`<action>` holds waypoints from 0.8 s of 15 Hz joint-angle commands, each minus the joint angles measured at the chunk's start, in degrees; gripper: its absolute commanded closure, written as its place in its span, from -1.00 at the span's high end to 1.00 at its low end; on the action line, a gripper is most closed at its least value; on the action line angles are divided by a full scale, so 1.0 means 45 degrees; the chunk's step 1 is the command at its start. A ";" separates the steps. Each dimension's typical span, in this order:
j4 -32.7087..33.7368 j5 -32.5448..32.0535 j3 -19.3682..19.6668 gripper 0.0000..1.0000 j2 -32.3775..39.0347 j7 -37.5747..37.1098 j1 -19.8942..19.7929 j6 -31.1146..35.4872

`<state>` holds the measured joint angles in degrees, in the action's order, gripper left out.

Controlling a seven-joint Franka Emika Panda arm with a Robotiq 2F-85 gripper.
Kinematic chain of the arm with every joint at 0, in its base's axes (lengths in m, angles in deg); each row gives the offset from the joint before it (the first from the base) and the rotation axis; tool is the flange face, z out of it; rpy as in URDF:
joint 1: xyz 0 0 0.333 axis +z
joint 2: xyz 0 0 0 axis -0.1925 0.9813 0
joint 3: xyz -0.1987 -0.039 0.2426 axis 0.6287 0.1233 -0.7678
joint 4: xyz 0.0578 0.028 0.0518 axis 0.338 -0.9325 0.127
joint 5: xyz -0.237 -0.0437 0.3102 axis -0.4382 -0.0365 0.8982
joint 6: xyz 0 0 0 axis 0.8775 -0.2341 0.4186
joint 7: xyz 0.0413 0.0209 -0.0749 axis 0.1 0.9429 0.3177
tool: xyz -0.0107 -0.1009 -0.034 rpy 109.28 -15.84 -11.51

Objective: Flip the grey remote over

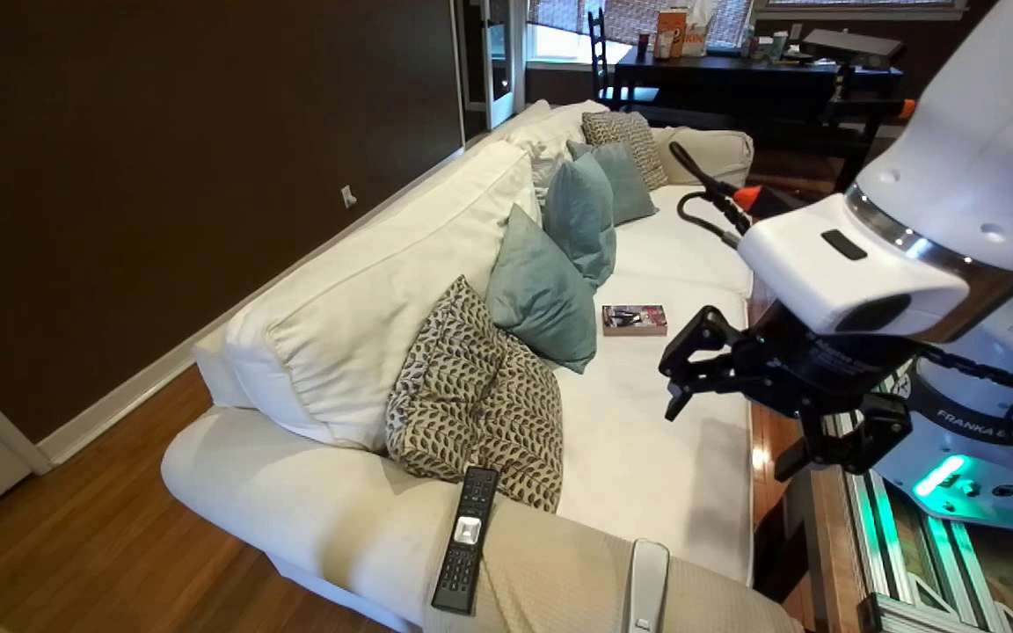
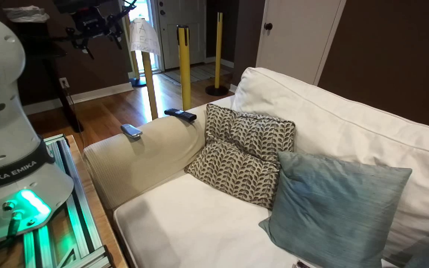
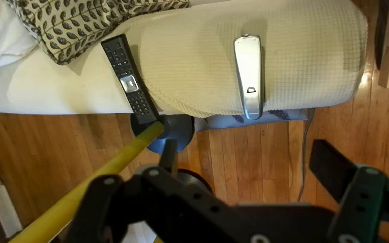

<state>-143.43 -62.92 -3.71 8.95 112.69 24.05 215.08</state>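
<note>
Wrist view: tool (image 3: 244, 150), jaws spread wide w/ nothing btwn them, hangs well above the surface (image 3: 194, 67), i.e. a padded sofa arm. Grey remote (image 3: 248, 67) lies crosswise on this surface, plain side up bar a small dark mark near its outer end; whether that end overhangs can't be told. Black remote (image 3: 129, 79), buttons up, lies well apart, near the patterned cushion (image 3: 69, 27).

Step in hand (judged): pre-grasp approach; flip seemingly not yet begun. Next move prob. calls for lowering the tool onto the grey remote w/ jaws lined up across its narrow width, pinching both long edges, lifting, rolling it a half turn abt. its long axis & setting it down w/ the hidden side up. Likely difficulty: a slim body on soft, rounded padding could slip off the outer edge if nudged.

Lettering: in an exterior view, robot base (image 2: 17, 182) reads "FRANKA EMIKA"; paper sign (image 2: 145, 37) on a yellow post (image 2: 149, 82) is legible only in part, viz. "TA", "LECT" & "PROGR", remainder curling out of sight. Package (image 1: 681, 35) at the back of the room, in an exterior view, shows "KIN", rest unclear. Book (image 1: 635, 322) on the seat (image 1: 630, 440): cover text too small to read; ditto the black remote's key labels.
</note>
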 commanded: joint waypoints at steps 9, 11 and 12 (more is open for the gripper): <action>0.0077 -0.0071 0.0170 1.00 0.0335 0.0008 0.0279 0.0091; 0.0082 -0.0102 0.0208 1.00 0.0708 0.0215 0.0301 0.0322; 0.0069 -0.0055 0.0236 1.00 0.0912 0.0339 0.0349 0.0468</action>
<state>-143.20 -62.92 -3.38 10.64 113.10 24.87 215.72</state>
